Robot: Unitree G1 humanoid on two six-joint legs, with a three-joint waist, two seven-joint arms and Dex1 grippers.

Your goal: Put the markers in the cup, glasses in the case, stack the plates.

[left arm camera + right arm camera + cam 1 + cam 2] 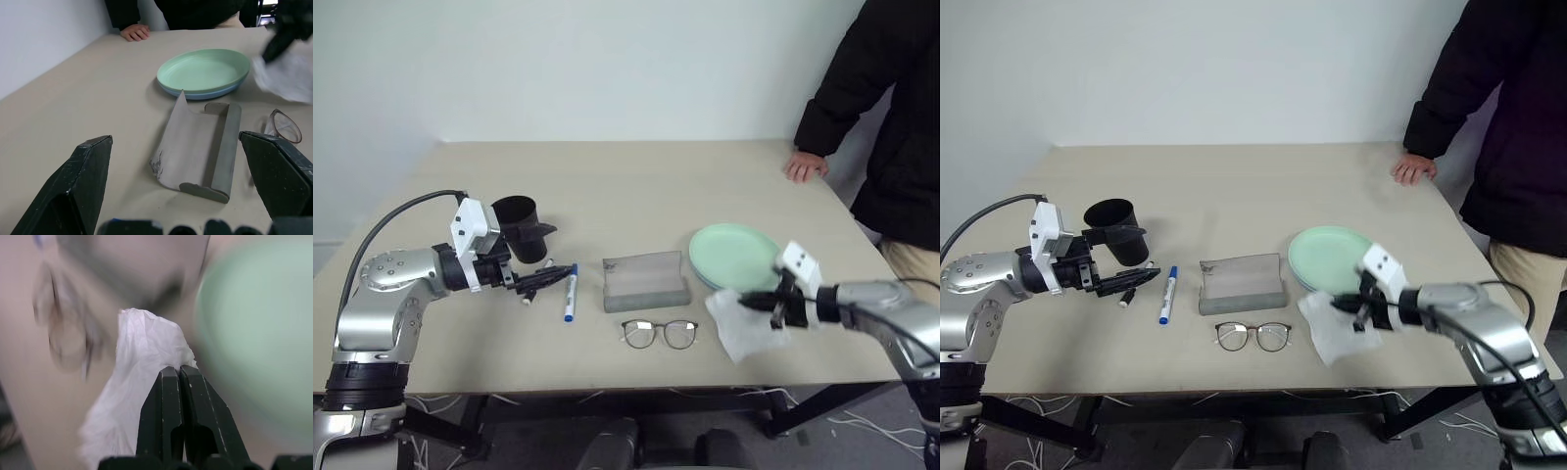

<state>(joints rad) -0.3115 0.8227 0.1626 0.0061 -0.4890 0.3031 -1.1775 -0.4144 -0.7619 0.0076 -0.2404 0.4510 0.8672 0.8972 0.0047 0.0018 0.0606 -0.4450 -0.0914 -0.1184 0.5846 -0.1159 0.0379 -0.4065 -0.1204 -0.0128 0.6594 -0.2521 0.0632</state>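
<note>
Crumpled white tissue point(736, 328) pinched in right gripper point(773, 305), lower right; left gripper point(530, 282) spread. Plates stacked; next likely release tissue.

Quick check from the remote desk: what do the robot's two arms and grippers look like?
Both arms have silver-grey metal shells with black joints. Each wrist carries a white camera block, and each gripper, left gripper and right gripper, ends in two black fingers. A black cable loops over the left arm.
</note>
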